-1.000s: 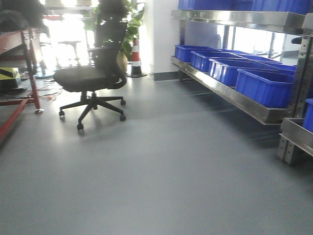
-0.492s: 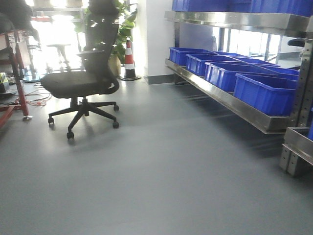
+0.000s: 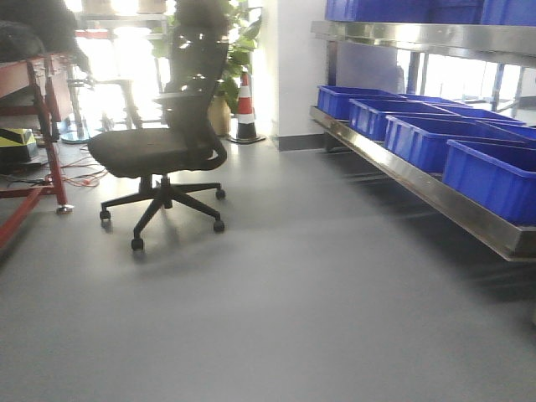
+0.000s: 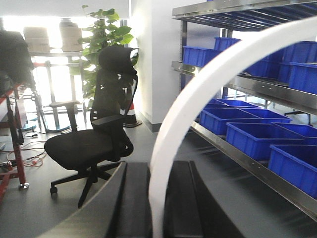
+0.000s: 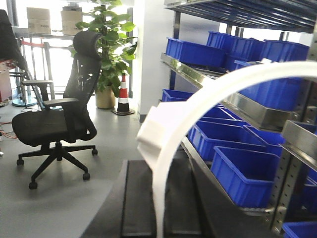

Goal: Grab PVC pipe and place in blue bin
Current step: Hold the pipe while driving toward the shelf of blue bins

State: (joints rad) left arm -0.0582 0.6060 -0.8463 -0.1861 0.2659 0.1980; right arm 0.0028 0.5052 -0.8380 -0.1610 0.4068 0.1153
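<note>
The pipe rises as a white arc from the bottom centre of the left wrist view and sweeps to the upper right. It sits between the left fingers, which are clenched on it from both sides. The right wrist view shows the same picture: a white arc with a thicker block near mid-frame, pinched between the right fingers. We cannot tell whether this is one long piece shared by both arms or two separate pieces.

The bins line the shelf along the right of the front view, well apart from us across open floor. A chair stands at the left and a cone at the back.

We judge the step in hand to be the carry towards the shelf, with the drop not yet begun. To do it well, we hold both grips firm while the base closes in. We square up to one bin and bring the arc over its opening before letting go. The curve is springy and long, so its free end could catch the upper shelf edge or a bin rim. We lower it inside the walls first and then release.
</note>
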